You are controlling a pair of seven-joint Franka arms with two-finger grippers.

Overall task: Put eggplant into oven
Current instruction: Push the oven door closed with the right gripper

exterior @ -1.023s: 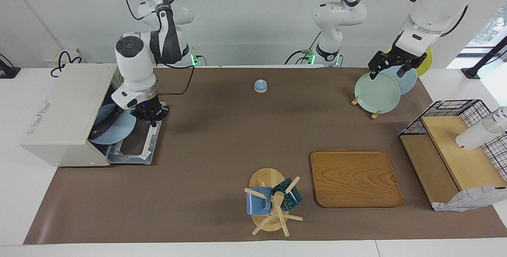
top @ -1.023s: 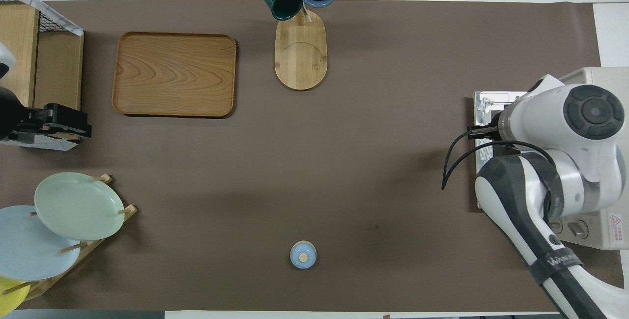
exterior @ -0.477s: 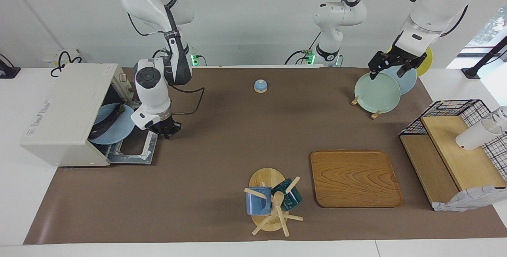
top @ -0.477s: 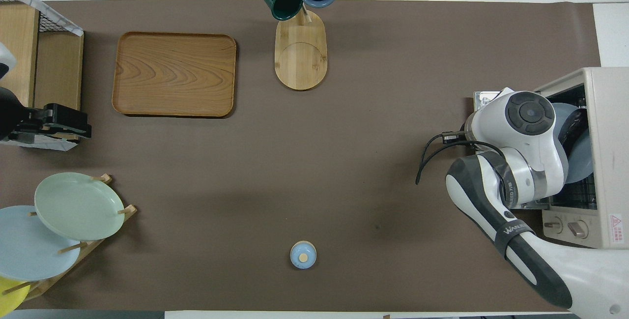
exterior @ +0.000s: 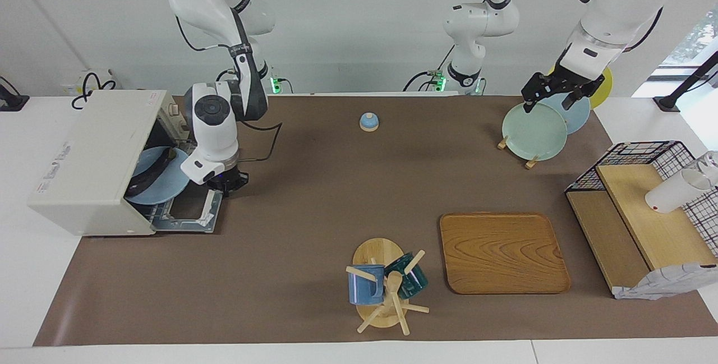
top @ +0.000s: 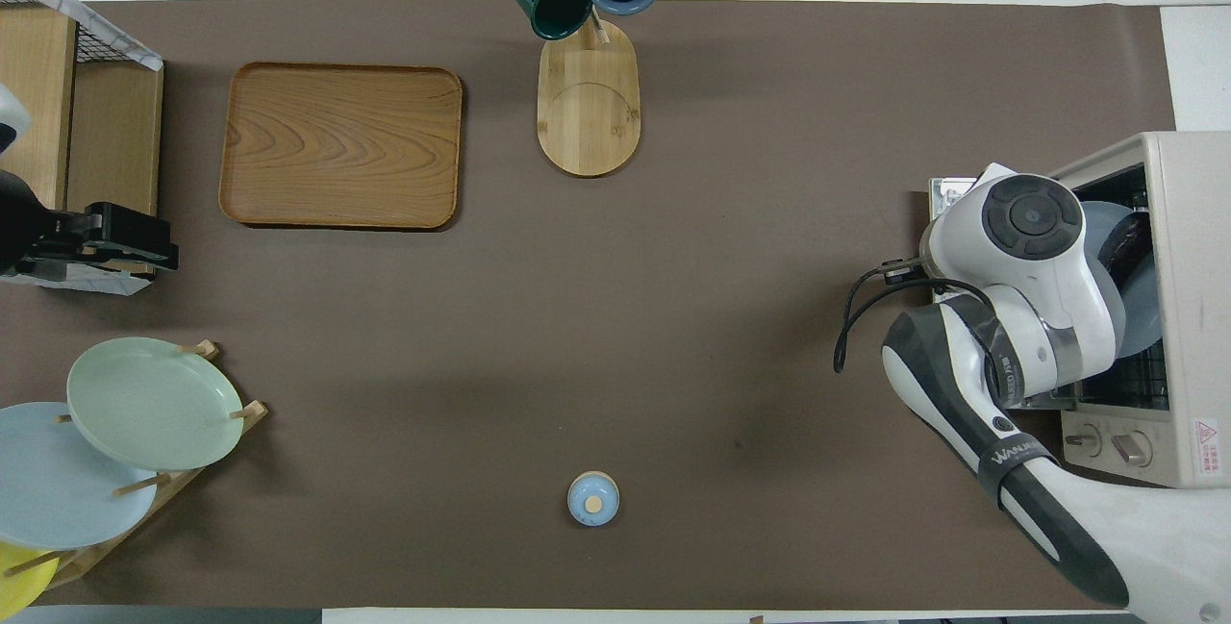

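Since half a second ago the right arm has drawn slightly back toward the robots' side, and its right gripper (exterior: 227, 183) now hangs with its fingers pressed together, holding nothing, just over the edge of the door (exterior: 185, 212) that lies dropped open on the mat in front of the oven (exterior: 90, 156); a second ago it was higher up, over nearly the same spot. Inside the oven sits a blue plate (exterior: 162, 184), tilted and sticking partly out of the opening, and the eggplant (exterior: 148, 176) lies across it as a dark curved strip; in the overhead view only a short dark piece of the eggplant (top: 1125, 244) shows past the arm. At the left arm's end of the table the left gripper (exterior: 547, 95) waits with its fingers spread apart high above the table, near a green plate (exterior: 533, 131) standing in a plate rack. A small blue bell (exterior: 368, 121) sits near the robots at mid-table, and a wooden tray (exterior: 503, 252) and a mug stand (exterior: 384, 285) lie farther out.
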